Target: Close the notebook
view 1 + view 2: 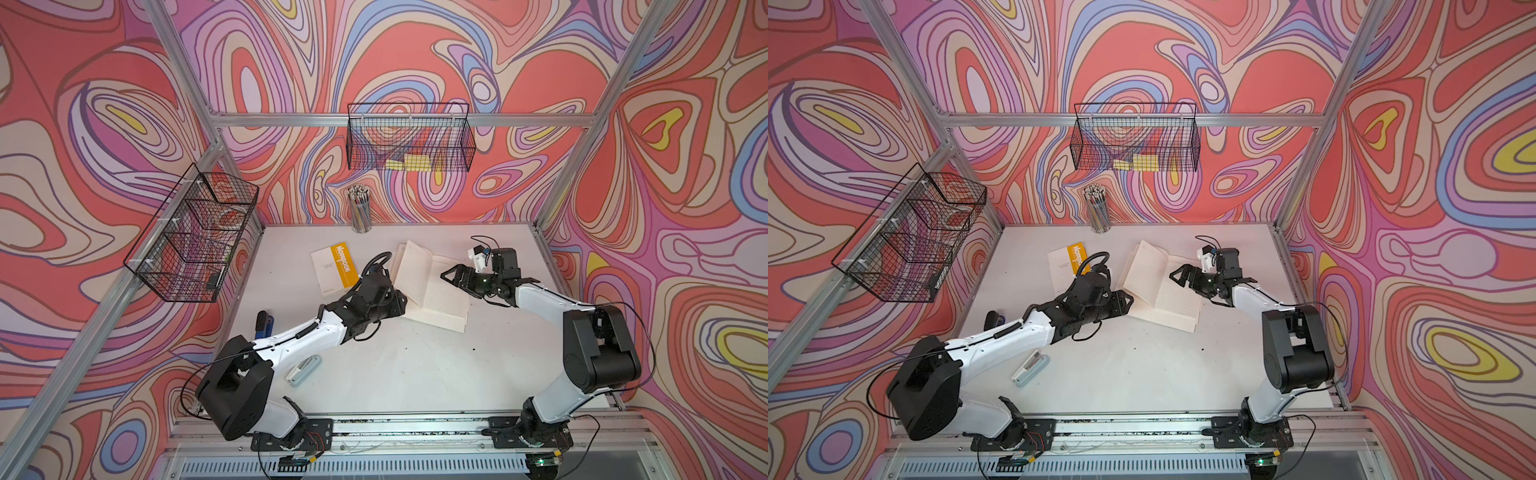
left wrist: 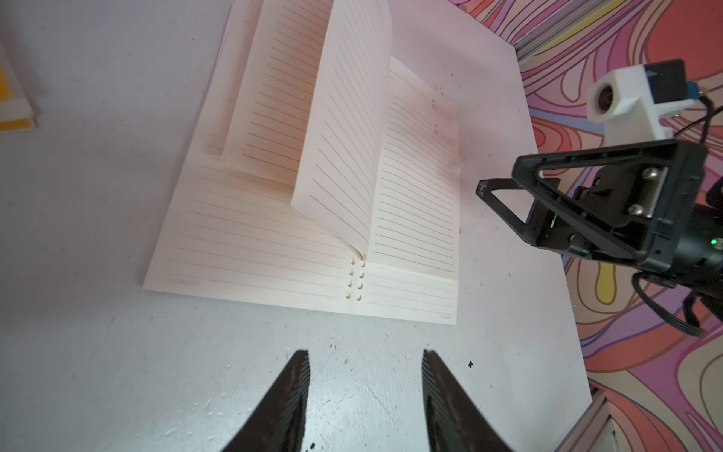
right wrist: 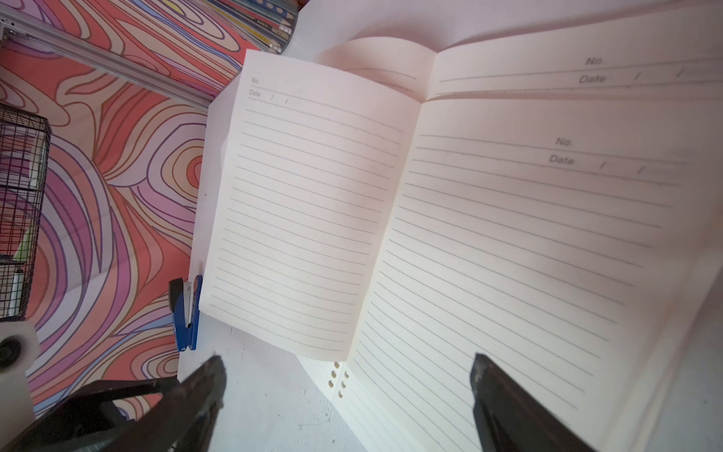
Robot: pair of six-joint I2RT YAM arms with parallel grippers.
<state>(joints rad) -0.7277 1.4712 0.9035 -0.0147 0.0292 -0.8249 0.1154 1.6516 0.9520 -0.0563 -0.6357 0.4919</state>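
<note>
Notebook (image 1: 432, 286): open, face up, just right of frame centre in both top views. It rests on larger punched sheets (image 2: 242, 250) on the table (image 1: 415, 374).
Raised leaf (image 2: 344, 117): 1 leaf stands up from the spine, curved; nothing holds it.
Right gripper (image 3: 348, 360): over the notebook's right-hand page in a top view; jaws wide, empty.
Left gripper (image 2: 365, 354): just short of the sheets' lower-left corner in a top view; jaws partly apart, empty.
Step in hand: judged as the approach. No page or cover is gripped, and closing is not begun.
Next move: calls for 1 gripper to catch an outer edge and fold that half over the spine. The other should steady the book against sliding on the loose sheets.
Surroundings: yellow notebook (image 1: 334, 268) to its left; pencil cup (image 1: 360, 212) above it in frame.
</note>
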